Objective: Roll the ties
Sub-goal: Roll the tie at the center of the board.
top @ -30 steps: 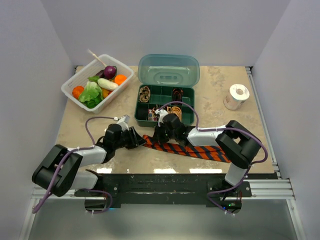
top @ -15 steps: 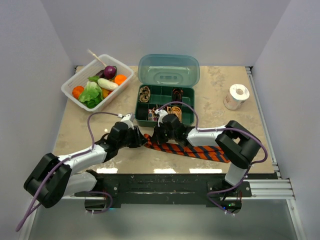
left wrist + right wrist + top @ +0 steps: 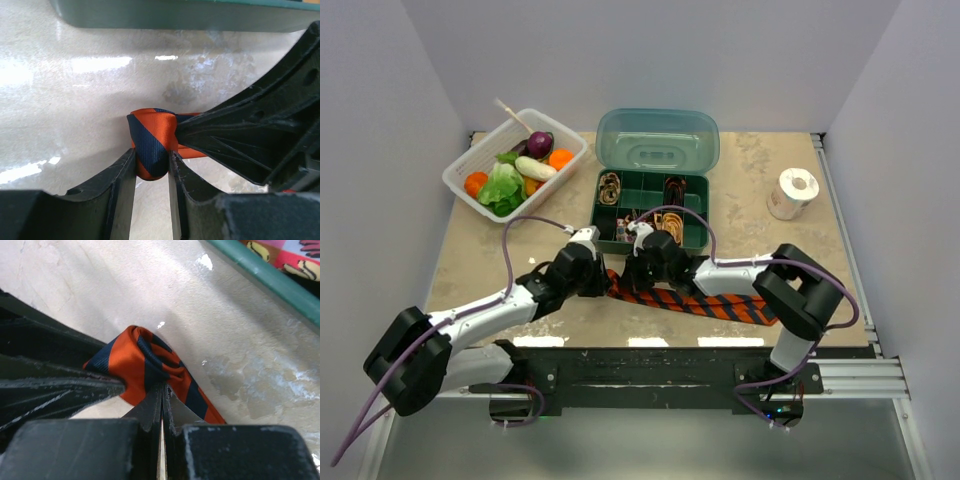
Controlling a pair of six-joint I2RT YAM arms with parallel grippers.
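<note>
tie [image 3: 151, 142], rolled end in left gripper [image 3: 151, 164]

Tie [image 3: 705, 303]: orange-red ground with dark navy diagonal stripes; the rolled end shows the same pattern in both wrist views.
Box [image 3: 642, 184]: dark teal-green. Lid [image 3: 657, 140]: paler, see-through teal.
Coils [image 3: 610, 186] in the box: brown and gold (pattern too small to read from above).
Basket [image 3: 552, 185]: white. Inside it: green lettuce [image 3: 501, 185], orange carrot [image 3: 561, 158], purple eggplant [image 3: 539, 143], and one white vegetable [image 3: 535, 167].
Paper roll [image 3: 792, 192]: white.
Table [image 3: 750, 170]: beige with faint grey mottling.
Left gripper [image 3: 151, 167] and right gripper [image 3: 162, 390]: matte black.
</note>
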